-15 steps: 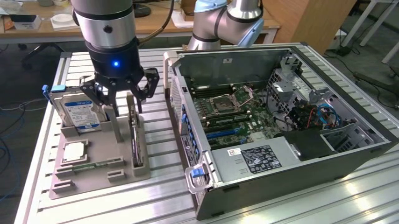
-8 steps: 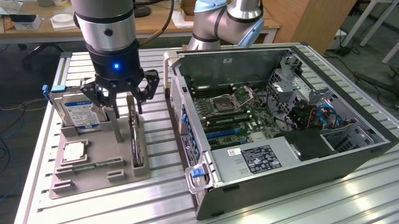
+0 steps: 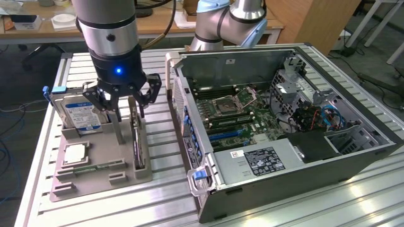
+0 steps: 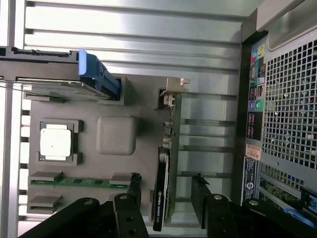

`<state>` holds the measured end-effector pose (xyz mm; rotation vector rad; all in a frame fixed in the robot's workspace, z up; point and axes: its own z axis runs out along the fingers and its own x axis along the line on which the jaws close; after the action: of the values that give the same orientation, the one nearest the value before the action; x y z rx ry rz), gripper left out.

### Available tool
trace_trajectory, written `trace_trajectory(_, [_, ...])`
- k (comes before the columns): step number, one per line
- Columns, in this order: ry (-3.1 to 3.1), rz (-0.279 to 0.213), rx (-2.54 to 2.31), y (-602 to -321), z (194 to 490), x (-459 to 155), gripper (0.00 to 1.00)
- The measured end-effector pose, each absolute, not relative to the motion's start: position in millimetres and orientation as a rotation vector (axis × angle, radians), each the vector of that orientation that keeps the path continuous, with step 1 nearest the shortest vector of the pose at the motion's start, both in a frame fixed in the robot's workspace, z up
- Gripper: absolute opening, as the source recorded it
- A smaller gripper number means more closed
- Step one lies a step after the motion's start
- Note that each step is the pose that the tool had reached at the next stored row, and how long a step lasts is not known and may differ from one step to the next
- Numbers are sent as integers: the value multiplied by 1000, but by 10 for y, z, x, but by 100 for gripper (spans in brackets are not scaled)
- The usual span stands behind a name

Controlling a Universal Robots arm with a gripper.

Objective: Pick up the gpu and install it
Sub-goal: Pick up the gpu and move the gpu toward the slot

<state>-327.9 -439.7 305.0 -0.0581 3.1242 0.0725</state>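
The task is at an early stage: the gpu (image 3: 136,142) has not yet been lifted and nothing has been installed. It stands on edge in a slot of a grey holder tray (image 3: 94,183) on the slatted metal bench (image 3: 158,201), towards the exterior view's left. The gripper (image 3: 125,109) hangs just above it with its jaws wide apart, one on either side of the card, holding nothing; the wrist view shows clear gaps between fingers (image 4: 133,191) and card.

The tray also holds a blue-labelled hard drive (image 3: 79,113) standing upright, a square silver CPU chip (image 3: 74,153) lying flat, and a green memory stick (image 3: 94,167).

Beside the tray, an open computer case (image 3: 353,156) lies on its side, its motherboard (image 3: 246,118) exposed, with blue expansion slots (image 3: 224,135) that look unoccupied.
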Motion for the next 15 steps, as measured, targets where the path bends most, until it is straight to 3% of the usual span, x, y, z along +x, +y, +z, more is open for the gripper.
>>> trace_trajectory(15, [3124,73,-38,-4398,2955,-3278,53])
